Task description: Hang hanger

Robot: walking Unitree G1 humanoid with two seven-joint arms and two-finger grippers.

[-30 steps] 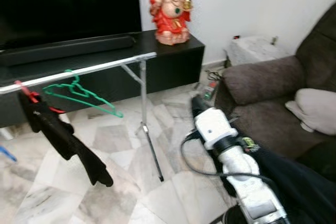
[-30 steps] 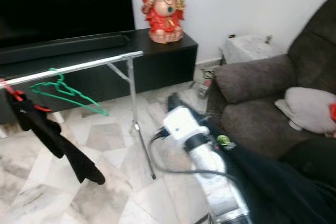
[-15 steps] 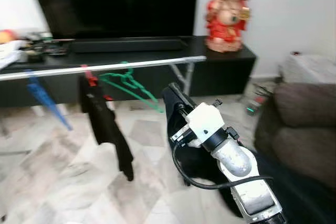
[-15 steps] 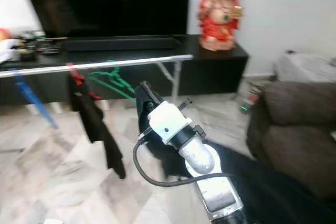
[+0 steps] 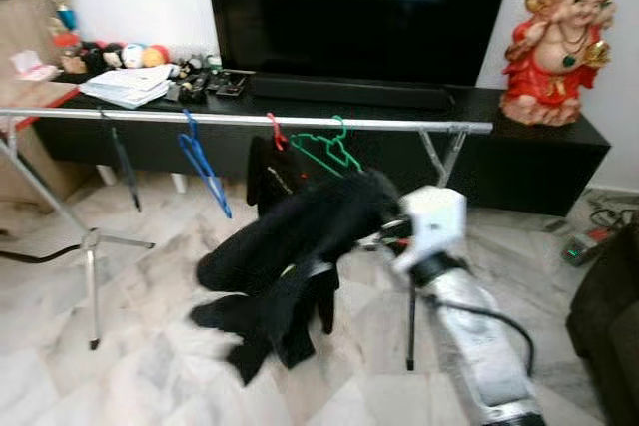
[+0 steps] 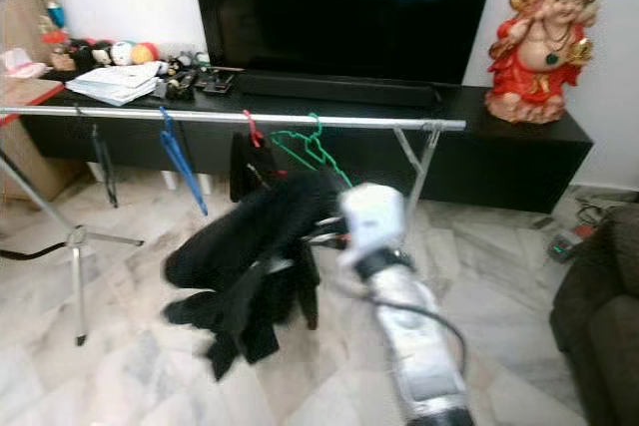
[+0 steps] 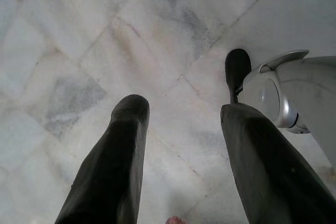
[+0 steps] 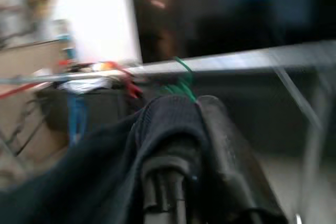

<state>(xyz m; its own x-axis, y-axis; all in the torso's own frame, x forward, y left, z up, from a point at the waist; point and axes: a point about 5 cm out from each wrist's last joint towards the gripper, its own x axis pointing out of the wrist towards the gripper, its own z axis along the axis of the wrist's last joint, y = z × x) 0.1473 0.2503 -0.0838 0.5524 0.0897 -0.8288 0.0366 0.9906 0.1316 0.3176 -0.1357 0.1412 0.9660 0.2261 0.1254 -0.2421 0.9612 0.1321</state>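
Observation:
A silver clothes rail (image 5: 250,120) crosses the room in front of the TV stand. On it hang a black hanger (image 5: 122,157), a blue hanger (image 5: 203,162), a red hanger (image 5: 275,133) carrying a dark garment, and an empty green hanger (image 5: 324,150). My right gripper (image 8: 184,129) is shut on a bulky black garment (image 5: 290,246), held just below and in front of the rail near the green hanger. The cloth covers only its left finger. My left gripper (image 7: 184,114) hangs open over the marble floor.
A black TV stand (image 5: 559,152) carries a red and gold figurine (image 5: 554,52), a soundbar, papers and small toys. The rail's legs (image 5: 90,246) stand on the floor at left and right. A dark sofa corner (image 5: 611,331) sits at the far right.
The camera has swung left, bringing the whole rail into view. My right arm has moved and now carries the black garment in front of the rail.

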